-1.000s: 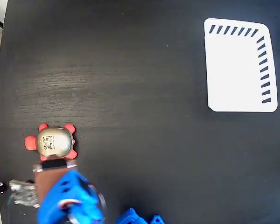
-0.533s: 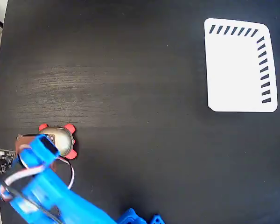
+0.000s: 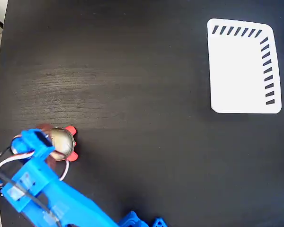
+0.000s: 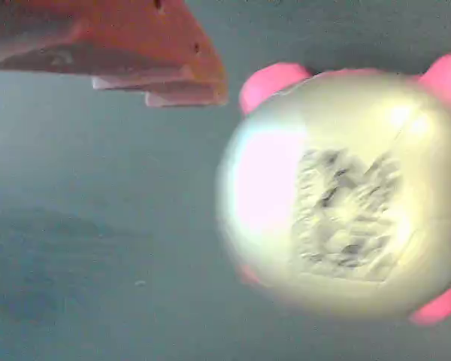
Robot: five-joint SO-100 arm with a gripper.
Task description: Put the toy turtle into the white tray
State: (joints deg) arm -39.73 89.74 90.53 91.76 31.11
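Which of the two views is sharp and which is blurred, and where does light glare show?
Fixed view: sharp, with a pale sheen across the dark table and the white tray crisp. Wrist view: soft and blurred; the toy turtle fills the frame too close, its label unreadable, with a bright glare patch on the shell; the orange pincer finger is soft too.

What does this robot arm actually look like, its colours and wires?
The arm is bright blue plastic with blocky segments. Thin red and white wires loop beside it. In the wrist view, an end effector finger is orange-red with a stepped edge.
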